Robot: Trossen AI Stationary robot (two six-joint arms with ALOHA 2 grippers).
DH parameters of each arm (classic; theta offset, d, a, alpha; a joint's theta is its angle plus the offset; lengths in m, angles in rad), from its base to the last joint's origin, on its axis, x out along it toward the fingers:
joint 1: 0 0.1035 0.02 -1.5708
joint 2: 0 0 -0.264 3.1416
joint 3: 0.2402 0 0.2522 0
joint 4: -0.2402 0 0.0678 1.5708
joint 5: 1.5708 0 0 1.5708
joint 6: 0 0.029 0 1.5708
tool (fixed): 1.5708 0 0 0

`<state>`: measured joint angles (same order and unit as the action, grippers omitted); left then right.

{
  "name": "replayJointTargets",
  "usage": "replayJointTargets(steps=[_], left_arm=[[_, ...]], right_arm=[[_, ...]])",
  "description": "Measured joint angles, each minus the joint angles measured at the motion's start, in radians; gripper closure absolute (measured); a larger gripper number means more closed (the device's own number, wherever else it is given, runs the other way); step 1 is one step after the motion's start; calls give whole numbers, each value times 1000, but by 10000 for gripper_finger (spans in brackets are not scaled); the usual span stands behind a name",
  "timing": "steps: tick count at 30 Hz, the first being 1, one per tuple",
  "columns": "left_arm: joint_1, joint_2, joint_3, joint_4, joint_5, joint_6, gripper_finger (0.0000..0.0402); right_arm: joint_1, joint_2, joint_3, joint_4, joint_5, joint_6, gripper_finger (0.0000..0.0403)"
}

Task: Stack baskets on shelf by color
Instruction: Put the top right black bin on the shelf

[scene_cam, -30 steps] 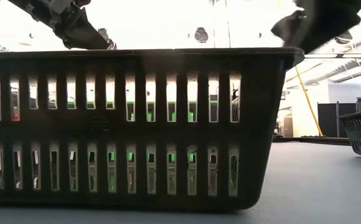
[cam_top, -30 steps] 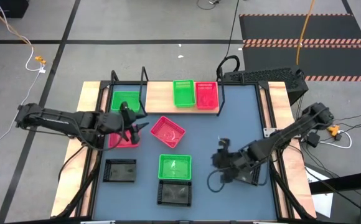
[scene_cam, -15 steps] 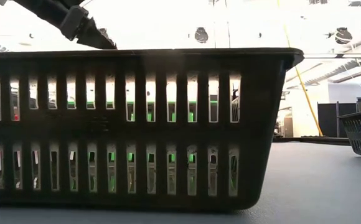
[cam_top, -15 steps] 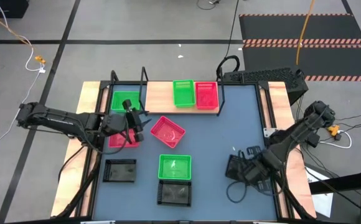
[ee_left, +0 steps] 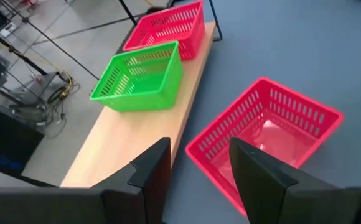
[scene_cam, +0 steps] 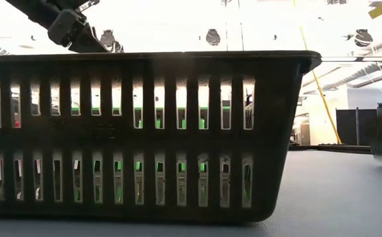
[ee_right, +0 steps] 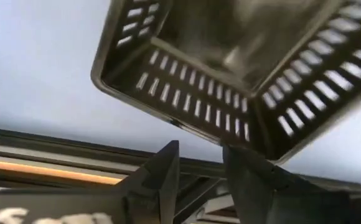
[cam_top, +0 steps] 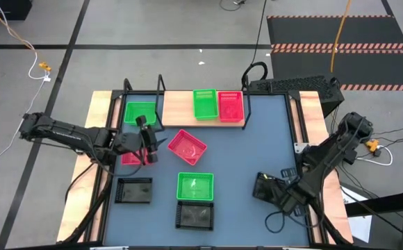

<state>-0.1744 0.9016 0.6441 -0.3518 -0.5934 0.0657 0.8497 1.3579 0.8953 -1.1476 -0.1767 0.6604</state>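
The loose pink basket (cam_top: 187, 147) lies askew on the blue-grey tabletop (cam_top: 257, 139), just in front of the wooden shelf (cam_top: 177, 104) and apart from it. On the shelf, a green basket (cam_top: 205, 104) and a pink basket (cam_top: 231, 105) stand touching side by side near its right end; a second green basket (cam_top: 139, 111) is set on the tabletop, left of the shelf. A third green basket (cam_top: 195, 186) and two black baskets (cam_top: 133, 189) (cam_top: 194, 215) are noted at the near side of the table, and another pink basket (cam_top: 133, 157) partly under the left arm. The left gripper (ee_left: 199, 146) hangs over the table just left of the loose pink basket, partly open and holding nothing. The right gripper (ee_right: 199, 152) is low at the near right, against the rim of a third black basket (cam_top: 265, 186); whether that rim is pinched cannot be told. The baskets are judged light, thin-walled and somewhat flexible, with smooth plastic apt to slide on the table. A hold across one slotted wall at the rim, one finger inside and one outside, is judged soundest.
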Motion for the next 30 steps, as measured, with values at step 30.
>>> replayJointTargets(steps=[30], left_arm=[[-98,-1,15,22,0,-122,234]], right_arm=[[-154,12,40,512,552,-607,282]])
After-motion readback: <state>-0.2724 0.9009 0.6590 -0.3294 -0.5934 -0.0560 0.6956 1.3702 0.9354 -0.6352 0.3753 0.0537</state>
